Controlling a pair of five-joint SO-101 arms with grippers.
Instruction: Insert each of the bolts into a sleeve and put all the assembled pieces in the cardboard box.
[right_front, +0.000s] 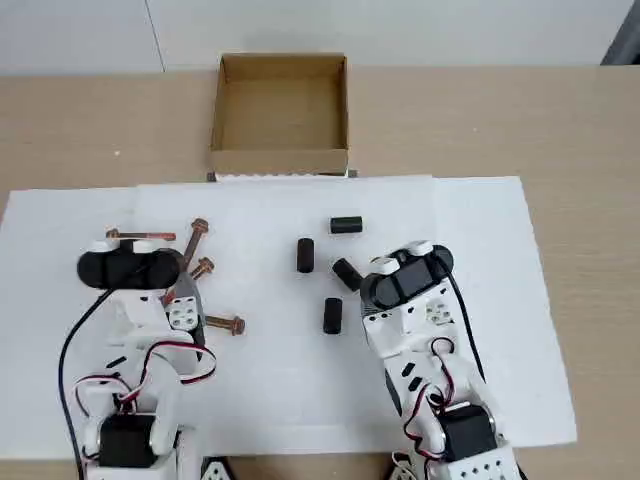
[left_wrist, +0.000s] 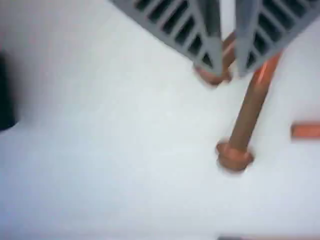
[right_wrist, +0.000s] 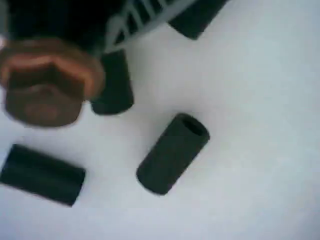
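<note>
Grip check on the left hand (left_wrist: 227, 62): its two grey fingers (left_wrist: 200, 30) are nearly closed above the shank of a loose bolt (left_wrist: 214, 75), just behind the copper head. The rest of that shank is hidden beneath them. Just beside it lies the second bolt (left_wrist: 248, 110), plain end tucked behind a fingertip, head out on the white sheet (left_wrist: 100, 150). A copper stub (left_wrist: 306, 131) pokes in, cut off by the frame edge. In the high view, the far bolt (right_front: 140, 236) is partly covered by the left arm's black motor housing (right_front: 130, 266). The lone bolt (right_front: 226, 324) lies apart, nearer that arm's base.

Over to the right hand (right_front: 360, 283): it is grasping the raised bolt (right_wrist: 47, 82), whose hex head looms blurred at the wrist camera. The shank, and where the fingers bite, is hidden.

Four black sleeves lie loose on the sheet. The nearest sleeve (right_front: 346, 272) is right at the hand's tip, touching or just beside, hard to tell. The front sleeve (right_front: 332, 315), the middle sleeve (right_front: 305, 254) and the far sleeve (right_front: 346, 225) are spread around it.

Beyond them, the cardboard box (right_front: 280, 160) sits open-topped at the sheet's far edge on the worktop (right_front: 560, 120).
</note>
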